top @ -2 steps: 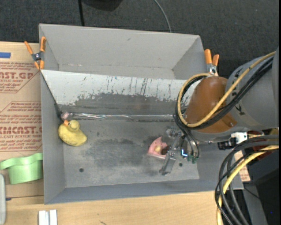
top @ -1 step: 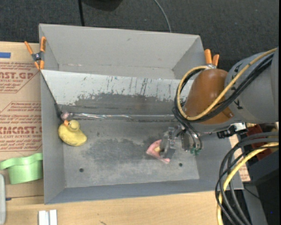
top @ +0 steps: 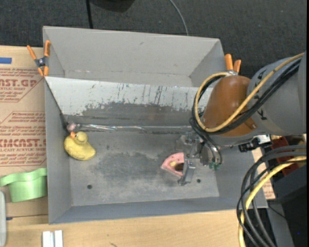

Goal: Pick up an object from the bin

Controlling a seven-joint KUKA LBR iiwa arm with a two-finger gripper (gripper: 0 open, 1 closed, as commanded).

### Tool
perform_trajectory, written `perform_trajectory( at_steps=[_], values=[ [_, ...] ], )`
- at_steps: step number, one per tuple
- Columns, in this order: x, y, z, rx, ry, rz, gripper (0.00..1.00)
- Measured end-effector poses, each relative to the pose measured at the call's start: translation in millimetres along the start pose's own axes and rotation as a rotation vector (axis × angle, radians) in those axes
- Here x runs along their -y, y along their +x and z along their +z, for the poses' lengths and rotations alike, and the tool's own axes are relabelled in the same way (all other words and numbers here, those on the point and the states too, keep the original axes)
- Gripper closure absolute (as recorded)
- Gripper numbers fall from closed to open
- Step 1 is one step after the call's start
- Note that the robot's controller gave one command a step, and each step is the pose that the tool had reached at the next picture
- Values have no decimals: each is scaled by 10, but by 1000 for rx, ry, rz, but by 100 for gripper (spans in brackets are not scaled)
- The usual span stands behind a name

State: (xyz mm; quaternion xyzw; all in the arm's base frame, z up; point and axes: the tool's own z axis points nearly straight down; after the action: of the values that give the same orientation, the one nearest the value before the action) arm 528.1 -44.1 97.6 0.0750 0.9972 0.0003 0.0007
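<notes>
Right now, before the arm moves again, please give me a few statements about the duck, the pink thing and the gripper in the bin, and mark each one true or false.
1. A yellow duck lies near the left wall of the bin. True.
2. The gripper is over the duck. False: it is in the right part of the bin, far from the duck.
3. A pink thing lies on the bin floor right beside the gripper. True.
4. The duck and the pink thing touch each other. False: they lie well apart, with bare floor between them.
</notes>
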Motion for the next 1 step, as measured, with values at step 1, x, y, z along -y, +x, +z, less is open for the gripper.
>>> perform_trajectory(
  at_steps=[1],
  values=[
    [0,0,0,0,0,0,0]
  ],
)
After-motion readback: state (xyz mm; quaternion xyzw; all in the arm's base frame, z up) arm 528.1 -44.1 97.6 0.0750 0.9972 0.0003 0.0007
